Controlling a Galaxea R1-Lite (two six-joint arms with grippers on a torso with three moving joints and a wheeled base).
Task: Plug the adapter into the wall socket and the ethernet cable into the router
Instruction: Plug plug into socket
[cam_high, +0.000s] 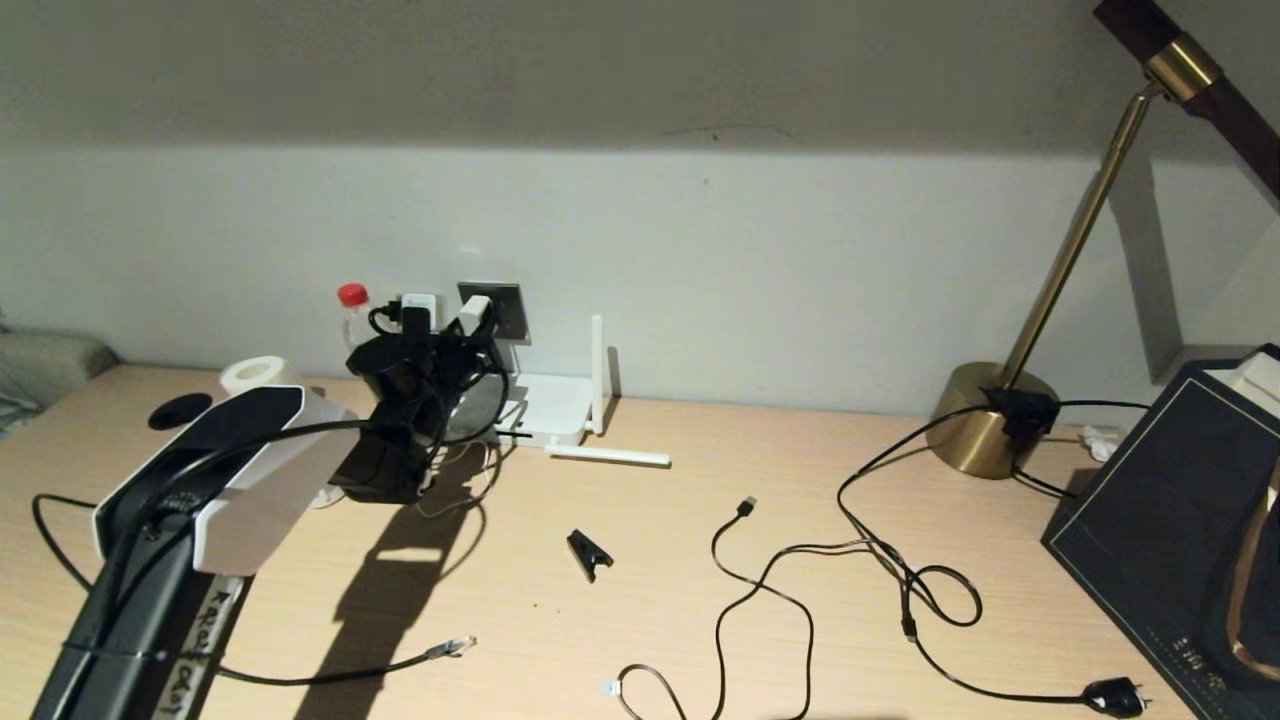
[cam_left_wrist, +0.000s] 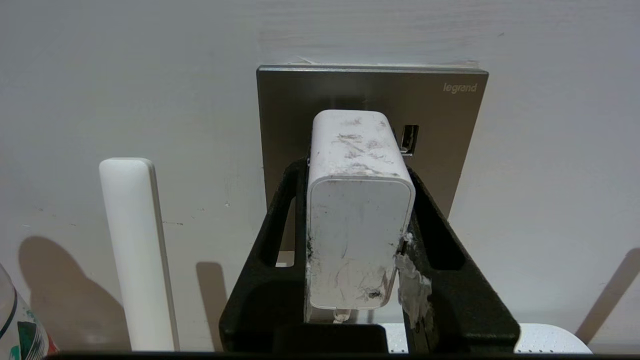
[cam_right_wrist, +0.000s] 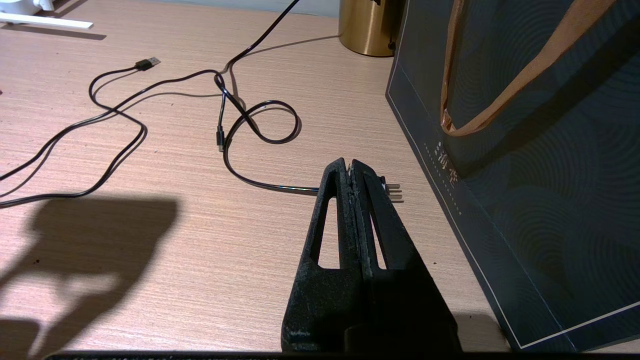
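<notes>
The white adapter (cam_left_wrist: 357, 225) sits between the fingers of my left gripper (cam_left_wrist: 356, 170), which is shut on its two sides. Its far end meets the grey wall socket (cam_left_wrist: 440, 130); the pins are hidden. From the head, the adapter (cam_high: 476, 312) and left gripper (cam_high: 470, 340) are at the socket (cam_high: 505, 305) on the back wall. The white router (cam_high: 545, 410) lies just below, one antenna (cam_high: 597, 370) upright. The ethernet cable (cam_high: 330, 675) lies loose near the front edge, its clear connector (cam_high: 455, 646) free. My right gripper (cam_right_wrist: 350, 165) hovers shut and empty over the desk.
A black plug (cam_right_wrist: 392, 189) lies under the right gripper, beside a dark paper bag (cam_right_wrist: 525, 175). A black USB cable (cam_high: 745, 506), a black clip (cam_high: 588, 553) and a brass lamp base (cam_high: 985, 420) are on the desk. A water bottle (cam_high: 352, 310) stands left of the socket.
</notes>
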